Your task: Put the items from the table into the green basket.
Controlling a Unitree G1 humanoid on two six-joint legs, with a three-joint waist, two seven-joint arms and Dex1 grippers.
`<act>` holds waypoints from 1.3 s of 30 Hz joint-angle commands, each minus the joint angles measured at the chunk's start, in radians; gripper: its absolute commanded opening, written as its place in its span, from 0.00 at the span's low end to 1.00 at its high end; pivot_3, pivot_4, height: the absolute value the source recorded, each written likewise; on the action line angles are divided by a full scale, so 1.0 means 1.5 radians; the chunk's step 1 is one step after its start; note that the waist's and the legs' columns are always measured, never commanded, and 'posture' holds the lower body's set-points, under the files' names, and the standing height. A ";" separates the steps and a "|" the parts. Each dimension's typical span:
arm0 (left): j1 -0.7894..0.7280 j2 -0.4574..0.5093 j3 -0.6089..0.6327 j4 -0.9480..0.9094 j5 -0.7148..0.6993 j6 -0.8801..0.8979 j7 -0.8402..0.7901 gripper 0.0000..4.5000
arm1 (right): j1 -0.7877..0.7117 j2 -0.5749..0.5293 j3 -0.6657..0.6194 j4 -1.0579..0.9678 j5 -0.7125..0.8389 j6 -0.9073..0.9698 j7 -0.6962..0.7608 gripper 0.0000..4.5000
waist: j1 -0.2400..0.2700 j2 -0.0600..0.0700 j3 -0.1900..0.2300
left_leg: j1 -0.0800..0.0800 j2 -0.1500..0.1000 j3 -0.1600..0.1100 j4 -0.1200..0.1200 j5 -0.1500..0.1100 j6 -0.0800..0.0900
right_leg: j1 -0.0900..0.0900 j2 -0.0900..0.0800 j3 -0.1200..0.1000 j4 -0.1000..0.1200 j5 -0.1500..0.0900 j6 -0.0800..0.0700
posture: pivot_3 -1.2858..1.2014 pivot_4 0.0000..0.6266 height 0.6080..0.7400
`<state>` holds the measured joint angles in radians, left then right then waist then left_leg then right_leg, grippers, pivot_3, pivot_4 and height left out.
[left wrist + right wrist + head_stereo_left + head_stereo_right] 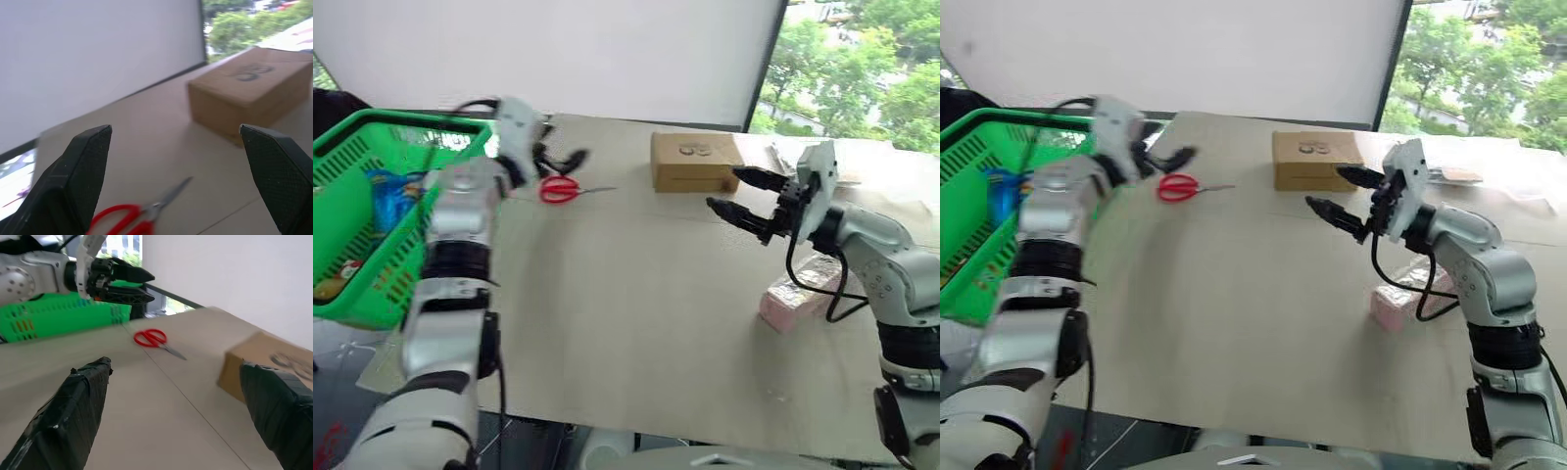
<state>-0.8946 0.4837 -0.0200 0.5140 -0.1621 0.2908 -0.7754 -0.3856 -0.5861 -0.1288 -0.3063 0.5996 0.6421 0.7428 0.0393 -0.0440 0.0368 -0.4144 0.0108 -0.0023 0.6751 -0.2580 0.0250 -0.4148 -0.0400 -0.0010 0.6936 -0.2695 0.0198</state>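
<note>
Both end effectors gape wide and empty; the left end effector (558, 159) sweeps quickly past the scissors (563, 189), well above the table.

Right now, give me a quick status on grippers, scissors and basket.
Left gripper open, empty, moving past red-handled scissors. Right gripper open, empty. Pink packet on table. Green basket holds items. Cardboard box nearby.

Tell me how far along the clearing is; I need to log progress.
Some blue and orange items already lie in the bright green plastic basket. Nothing is in hand: the left tool and the right tool are both open and empty. Left on the light beige tabletop: the red-handled scissors and the pink foil packet. A brown cardboard box also sits there.
</note>
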 commanded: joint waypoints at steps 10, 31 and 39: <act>-0.022 -0.345 -0.151 0.022 0.032 0.066 0.083 0.97 | 0.291 -0.082 -0.219 -0.129 -0.006 0.022 -0.064 1.00 | -0.055 0.016 -0.002 | 0.004 0.000 0.001 0.004 0.000 0.002 | 0.004 0.010 0.006 0.001 -0.001 0.001 | 0.44 0.00 0.88; 0.138 0.081 -0.063 -0.364 -0.059 0.151 -0.218 0.97 | -0.037 0.235 -0.096 0.168 -0.134 0.062 -0.461 1.00 | -0.152 0.023 -0.001 | 0.021 0.000 -0.003 -0.005 0.000 0.001 | 0.008 0.025 0.032 0.001 0.000 0.001 | 0.50 0.00 0.88; 0.260 0.216 0.055 -0.568 -0.167 0.284 -0.208 0.97 | -0.109 0.232 -0.067 0.350 -0.238 0.056 -0.557 1.00 | -0.078 0.021 0.000 | 0.020 -0.001 -0.003 -0.005 0.000 0.001 | 0.008 0.024 0.032 0.000 0.000 0.001 | 0.54 0.00 0.88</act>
<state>-0.4991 0.7902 0.0044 -0.2704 -0.3698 0.6826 -1.1124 -0.5280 -0.2192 -0.2424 0.1862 0.2956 0.7543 -0.0542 -0.0778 -0.0123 0.0374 -0.3837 0.0096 -0.0069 0.6680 -0.2582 0.0266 -0.4033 -0.0040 0.0463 0.6934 -0.2697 0.0214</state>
